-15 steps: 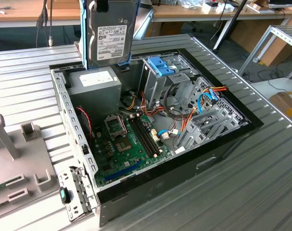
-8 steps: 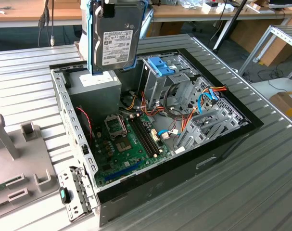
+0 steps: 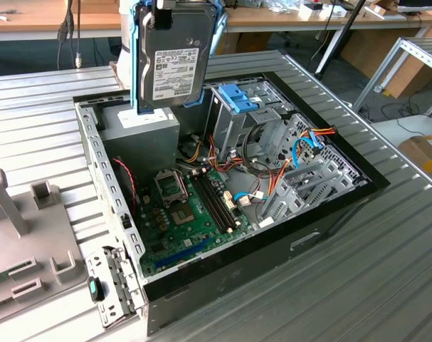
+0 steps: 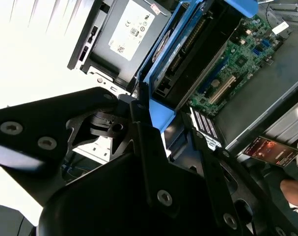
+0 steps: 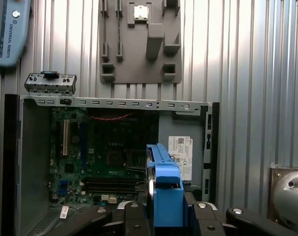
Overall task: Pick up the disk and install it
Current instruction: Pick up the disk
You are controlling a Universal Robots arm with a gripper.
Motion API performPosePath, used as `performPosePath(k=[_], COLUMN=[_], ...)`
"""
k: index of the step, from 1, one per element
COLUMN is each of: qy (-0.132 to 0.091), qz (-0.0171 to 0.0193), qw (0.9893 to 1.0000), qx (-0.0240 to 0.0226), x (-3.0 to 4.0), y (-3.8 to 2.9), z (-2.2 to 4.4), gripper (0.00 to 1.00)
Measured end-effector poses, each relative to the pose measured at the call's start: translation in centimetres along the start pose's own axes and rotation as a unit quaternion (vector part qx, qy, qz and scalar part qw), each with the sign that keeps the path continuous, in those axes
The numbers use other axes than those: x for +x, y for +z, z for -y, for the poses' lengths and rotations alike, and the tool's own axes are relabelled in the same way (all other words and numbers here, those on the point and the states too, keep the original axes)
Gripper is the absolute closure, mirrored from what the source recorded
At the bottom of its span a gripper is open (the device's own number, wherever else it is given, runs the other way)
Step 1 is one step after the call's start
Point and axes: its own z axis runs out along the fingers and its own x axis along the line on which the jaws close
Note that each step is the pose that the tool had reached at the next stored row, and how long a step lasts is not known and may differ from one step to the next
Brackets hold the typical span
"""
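The disk (image 3: pixel 174 58), a dark grey hard drive with a white label and bright blue side rails, hangs upright in the air above the back of the open computer case (image 3: pixel 329 239). In the first wrist view its blue end tab (image 5: pixel 166 195) points up, and my gripper (image 5: pixel 167 212) is shut on it, one black finger on each side. The second wrist view shows the same hold: the gripper (image 4: pixel 164 124) clamps the disk's blue frame (image 4: pixel 161 64), with the motherboard (image 4: pixel 237 64) below.
Inside the case lie the green motherboard (image 3: pixel 187 214), a grey power supply (image 3: pixel 141 125), a tall silver drive cage with blue clips (image 3: pixel 238 98) and loose coloured cables (image 3: pixel 301 149). A grey fixture block (image 3: pixel 23 242) sits at the exterior view's left on the ribbed metal table (image 3: pixel 386 285).
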Motion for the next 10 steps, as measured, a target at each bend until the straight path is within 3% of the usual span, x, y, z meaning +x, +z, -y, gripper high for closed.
performPosePath(k=[5, 10], qy=[0.0, 0.0], qz=[0.0001, 0.0001], qw=[1.0, 1.0], qx=[0.0001, 0.0001], x=[1.26, 1.85], y=[-0.03, -0.05], z=[-0.03, -0.05], gripper=[0.64, 0.64])
